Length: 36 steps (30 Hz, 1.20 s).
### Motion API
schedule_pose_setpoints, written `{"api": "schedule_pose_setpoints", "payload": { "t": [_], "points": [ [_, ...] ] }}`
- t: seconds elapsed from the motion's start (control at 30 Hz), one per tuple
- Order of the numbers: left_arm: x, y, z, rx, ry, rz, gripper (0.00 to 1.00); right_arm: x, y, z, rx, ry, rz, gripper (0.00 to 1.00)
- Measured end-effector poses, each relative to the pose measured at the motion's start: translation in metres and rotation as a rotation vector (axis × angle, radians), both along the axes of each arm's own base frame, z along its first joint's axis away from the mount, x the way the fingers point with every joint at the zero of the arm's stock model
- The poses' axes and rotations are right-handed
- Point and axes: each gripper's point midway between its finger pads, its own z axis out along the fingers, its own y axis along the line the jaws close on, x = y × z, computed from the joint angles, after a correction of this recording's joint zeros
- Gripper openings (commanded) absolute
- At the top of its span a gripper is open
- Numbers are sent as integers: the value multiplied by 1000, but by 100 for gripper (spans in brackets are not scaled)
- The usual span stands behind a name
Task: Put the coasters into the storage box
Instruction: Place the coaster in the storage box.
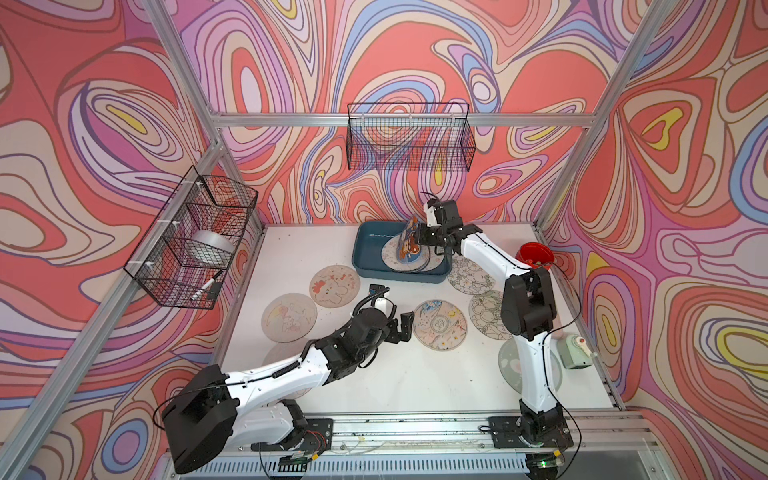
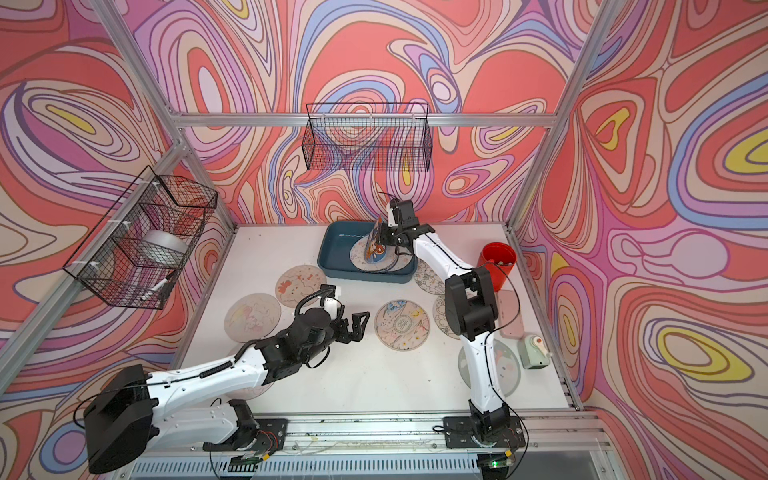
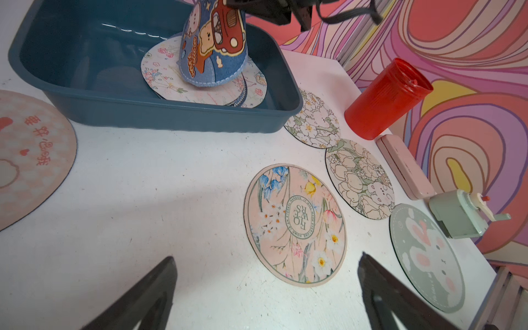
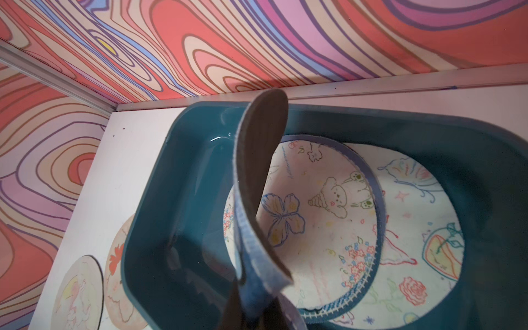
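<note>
blue bear-print coaster (image 1: 409, 246): pinched at one edge, bent, hanging upright, lower edge down at the stacked coasters (image 4: 328, 205) inside storage box (image 1: 399, 277) | right gripper (image 1: 422, 239): clenched on it, over the box | left gripper (image 1: 402, 328): jaws spread, empty, above table (image 1: 374, 374), just beside floral coaster (image 1: 439, 325) | loose coasters (image 1: 334, 285): flat on table around box

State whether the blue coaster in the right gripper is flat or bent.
Bent: the blue coaster curls upright in the right gripper, lower edge inside the storage box.
</note>
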Motion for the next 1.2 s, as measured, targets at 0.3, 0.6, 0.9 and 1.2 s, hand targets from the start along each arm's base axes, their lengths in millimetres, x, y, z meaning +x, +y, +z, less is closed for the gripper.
{"api": "schedule_pose_setpoints", "payload": {
  "t": [0.3, 0.6, 0.9, 1.2],
  "points": [
    [9, 10, 1, -4, -4, 45, 100, 23, -14, -75, -109, 91, -108, 0],
    [15, 16, -3, 1, 17, 69, 100, 22, -33, -101, -165, 147, -201, 36],
    [19, 13, -16, 20, 83, 77, 100, 17, -40, -106, -197, 170, -210, 65],
    [21, 5, -24, 23, 132, 67, 100, 6, -51, -78, -234, 147, -211, 69]
  ]
}}
